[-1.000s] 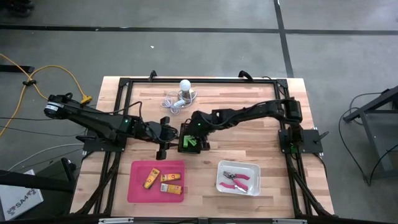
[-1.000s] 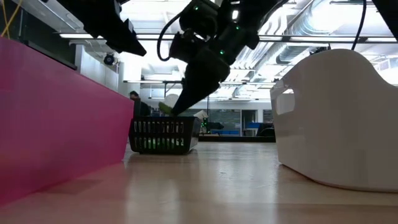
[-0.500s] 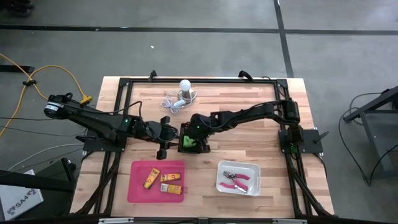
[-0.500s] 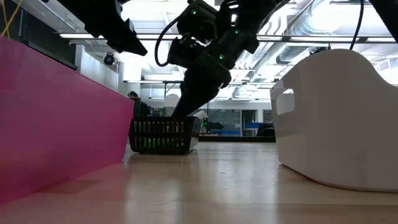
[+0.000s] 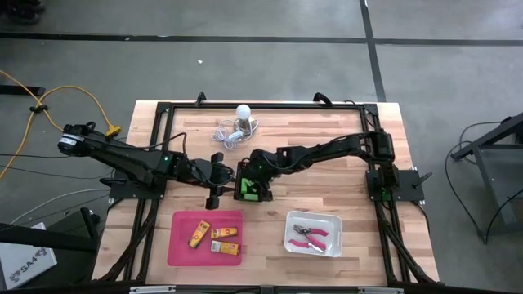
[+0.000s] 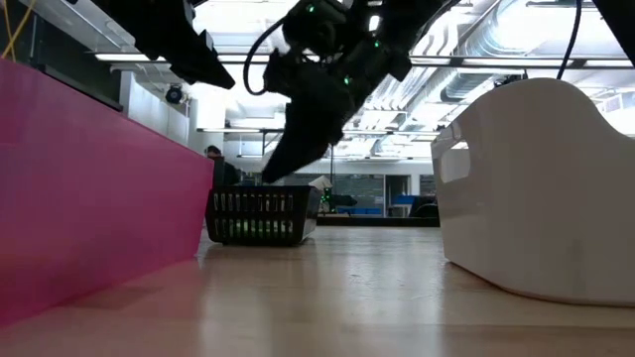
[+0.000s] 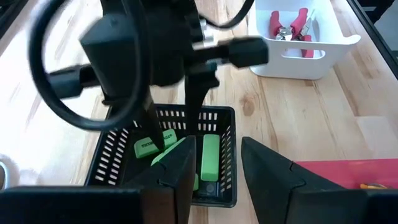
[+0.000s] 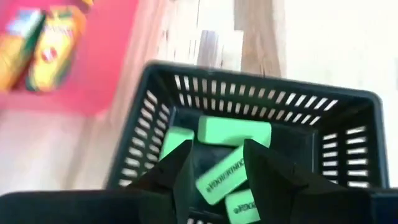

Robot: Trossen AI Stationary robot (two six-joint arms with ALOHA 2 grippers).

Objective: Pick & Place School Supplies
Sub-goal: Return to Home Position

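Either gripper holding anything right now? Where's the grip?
Nothing is held. The right gripper hangs open over the black bin, with the green erasers lying loose inside. The left gripper is open and empty beside it.

White bulb (image 5: 243, 112) with coiled pale cord (image 5: 226, 133), upper centre of wooden counter (image 5: 327, 131); yellow cable (image 5: 49, 98) on floor (image 5: 458, 65), upper left.

Seen level, the pink tray (image 6: 89, 198) at the table's seven o'clock and the white bin (image 6: 541, 188) at five o'clock hide their contents, while from above the right gripper (image 5: 252, 180) covers only part of the green erasers (image 5: 246, 191).
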